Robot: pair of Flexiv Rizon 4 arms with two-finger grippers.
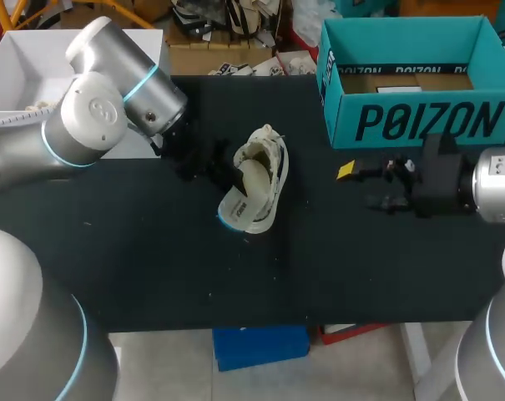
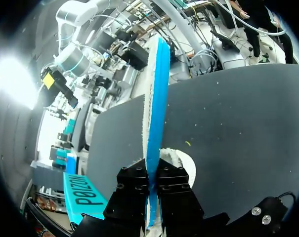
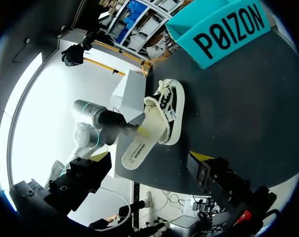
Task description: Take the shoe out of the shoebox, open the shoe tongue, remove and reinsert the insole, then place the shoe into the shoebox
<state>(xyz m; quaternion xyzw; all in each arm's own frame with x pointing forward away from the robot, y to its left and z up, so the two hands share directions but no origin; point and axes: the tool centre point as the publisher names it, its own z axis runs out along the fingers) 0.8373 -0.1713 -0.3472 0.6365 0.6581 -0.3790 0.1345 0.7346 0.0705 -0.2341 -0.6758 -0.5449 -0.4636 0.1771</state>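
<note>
Pinching the insole (image 2: 156, 98) edge-on, the left gripper (image 2: 152, 183) has its two black fingers (image 2: 133, 178) pressed against the insole's opposite faces; the blue underside and pale upper surface run away from it. In the head view the left gripper (image 1: 234, 175) sits left of centre, at the side of the shoe (image 1: 269, 163), which lies on the black table (image 1: 152, 267) near mid-frame with its toe toward the top. The insole (image 1: 252, 182) is partly out of the shoe, its heel end projecting toward the lower edge. The teal shoebox (image 1: 411, 83) stands open at upper right, well apart from the shoe. The right gripper (image 1: 352, 171) hovers at right of centre, below the shoebox, its fingers spread wide and holding nothing. In the right wrist view the shoe (image 3: 170, 106) and insole (image 3: 139, 145) lie ahead of the spread right gripper (image 3: 144, 170).
</note>
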